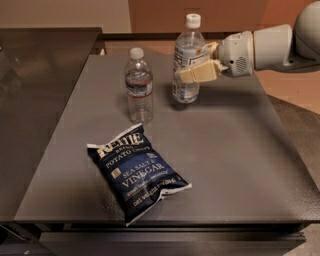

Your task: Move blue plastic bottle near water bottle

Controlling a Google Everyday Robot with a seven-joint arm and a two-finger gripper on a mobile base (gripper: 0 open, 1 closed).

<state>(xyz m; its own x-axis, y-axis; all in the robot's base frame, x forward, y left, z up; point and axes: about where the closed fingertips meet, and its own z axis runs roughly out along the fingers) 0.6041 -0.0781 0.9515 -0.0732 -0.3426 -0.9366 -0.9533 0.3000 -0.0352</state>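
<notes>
Jaws pinch the bottle at mid-height, one tan finger (196, 74) flat across the front of the label, the other showing at the bottle's right side, behind it. The gripper (194, 64) sits over the far middle of the table and comes in from the right on a white cylindrical arm (265, 46), roughly level with the tabletop.

Held item is the blue plastic bottle (186, 47): clear, faintly bluish plastic, white cap, large white label with dark print. It is upright, with its base at the table surface or just above it; cannot tell if it touches. A dark shadow lies under it.

Just to its left, near but apart, stands the water bottle (139, 85): clear ribbed plastic, white cap, narrow reddish label band round the middle. It is upright on the table and shorter than the held bottle. There is a visible gap between the two bottles and nothing lies in it.

Nearer the camera, in front of the water bottle, lies a dark blue Kettle potato chip bag (136, 172), sea salt and vinegar print, flat and skewed, its lower corner near the front edge.

All of it is on a flat dark grey rectangular table (230, 150). A second dark surface (40, 85) adjoins on the left. A brown wall (165, 12) shows behind.
</notes>
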